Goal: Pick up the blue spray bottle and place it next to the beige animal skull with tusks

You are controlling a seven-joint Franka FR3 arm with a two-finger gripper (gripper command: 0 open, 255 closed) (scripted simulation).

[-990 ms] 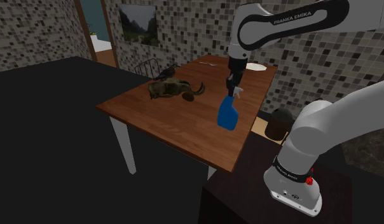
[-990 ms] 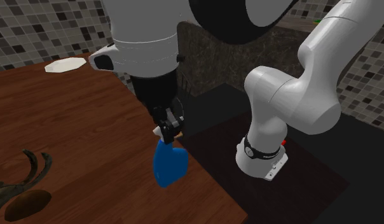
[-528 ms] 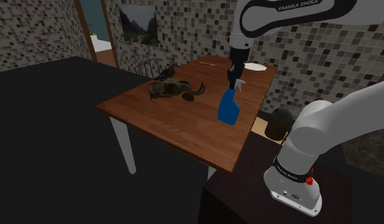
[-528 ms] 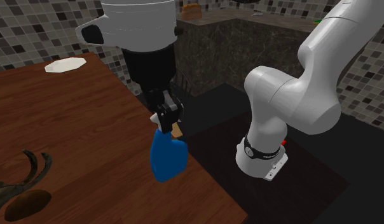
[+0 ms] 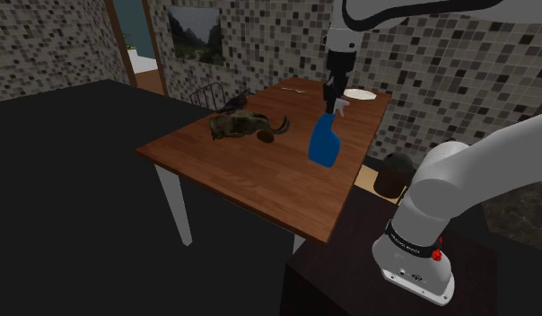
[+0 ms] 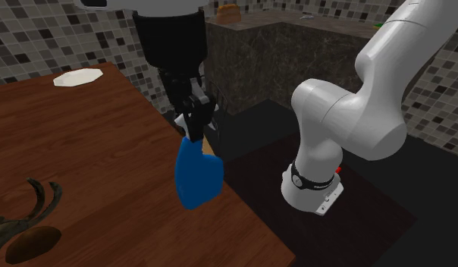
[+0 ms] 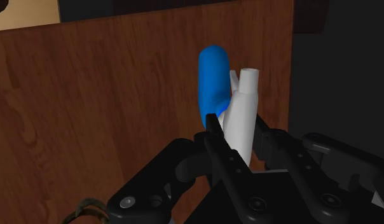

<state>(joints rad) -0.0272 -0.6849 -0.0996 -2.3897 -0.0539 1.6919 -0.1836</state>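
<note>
Aloft, the end effector (image 6: 195, 120) pinches the blue spray bottle (image 6: 196, 176), hanging beneath it.

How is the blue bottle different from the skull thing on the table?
The spray bottle is bright blue with a white top; the skull is dull brown. The bottle hangs in the air, clasped by the tool; the skull lies on the table. Both are over the same wooden table.
</note>
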